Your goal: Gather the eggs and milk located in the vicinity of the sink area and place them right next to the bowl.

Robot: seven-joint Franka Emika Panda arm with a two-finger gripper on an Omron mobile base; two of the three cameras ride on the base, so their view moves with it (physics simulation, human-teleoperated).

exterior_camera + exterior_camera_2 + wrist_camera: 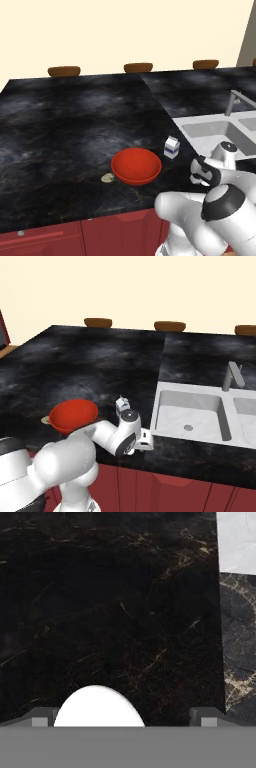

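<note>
Red bowl sat near the front edge of the dark marble surface, probably as the drop target. Milk stood upright just beside the bowl's right side, between it and the sink, so it looked already placed. Speckled egg lay touching or nearly touching the bowl's left rim, also looking done. White egg lay on the surface at the bottom of the hand view, between the two fingertips. The hand was spread wide and released, holding nothing, low over the surface near the sink's front corner, likely lined up to pick this last egg. Whether the fingertips reached down around the egg could not be told.

Counts: one bowl, one milk carton, two eggs, one faucet, four brown wooden shapes along the far edge.
</note>
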